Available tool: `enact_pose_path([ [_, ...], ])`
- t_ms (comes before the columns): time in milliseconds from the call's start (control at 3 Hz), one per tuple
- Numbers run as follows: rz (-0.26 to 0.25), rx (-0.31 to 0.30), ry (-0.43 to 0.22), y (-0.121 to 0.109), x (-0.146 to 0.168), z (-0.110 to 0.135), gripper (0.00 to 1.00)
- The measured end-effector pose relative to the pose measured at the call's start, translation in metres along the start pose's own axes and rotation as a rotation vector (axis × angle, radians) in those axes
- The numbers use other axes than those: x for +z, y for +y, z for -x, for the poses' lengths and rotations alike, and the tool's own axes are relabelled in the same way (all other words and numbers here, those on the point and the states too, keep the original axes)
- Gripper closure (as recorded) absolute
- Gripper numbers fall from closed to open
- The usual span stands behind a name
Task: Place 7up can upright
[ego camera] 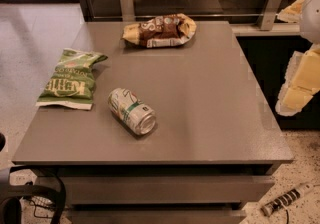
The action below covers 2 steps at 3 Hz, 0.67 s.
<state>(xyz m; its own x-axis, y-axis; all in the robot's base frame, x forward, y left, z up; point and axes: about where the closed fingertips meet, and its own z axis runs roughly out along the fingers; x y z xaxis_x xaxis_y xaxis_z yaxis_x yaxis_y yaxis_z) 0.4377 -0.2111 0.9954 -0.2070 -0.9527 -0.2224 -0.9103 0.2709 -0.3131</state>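
The 7up can (131, 111) lies on its side on the grey table (210, 118), left of the middle and near the front. Its silver end faces the front right. It is silver-white with a green band. My gripper (299, 85), white with pale yellow parts, hangs at the right edge of the view, beyond the table's right edge and well apart from the can. It holds nothing that I can see.
A green crisp bag (67, 78) lies at the table's left edge, close to the can. A brown snack bag (160, 30) lies at the back. A glass panel and wooden wall stand behind. Cables (30, 198) and a striped tool (286, 200) lie on the floor.
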Motion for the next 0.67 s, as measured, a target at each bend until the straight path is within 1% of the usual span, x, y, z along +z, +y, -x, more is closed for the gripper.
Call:
enact_pose_path([
  [333, 0.000, 0.000, 0.000, 0.000, 0.000, 0.000, 0.00],
  [667, 0.019, 0.072, -0.043, -0.008, 0.006, 0.032, 0.00],
])
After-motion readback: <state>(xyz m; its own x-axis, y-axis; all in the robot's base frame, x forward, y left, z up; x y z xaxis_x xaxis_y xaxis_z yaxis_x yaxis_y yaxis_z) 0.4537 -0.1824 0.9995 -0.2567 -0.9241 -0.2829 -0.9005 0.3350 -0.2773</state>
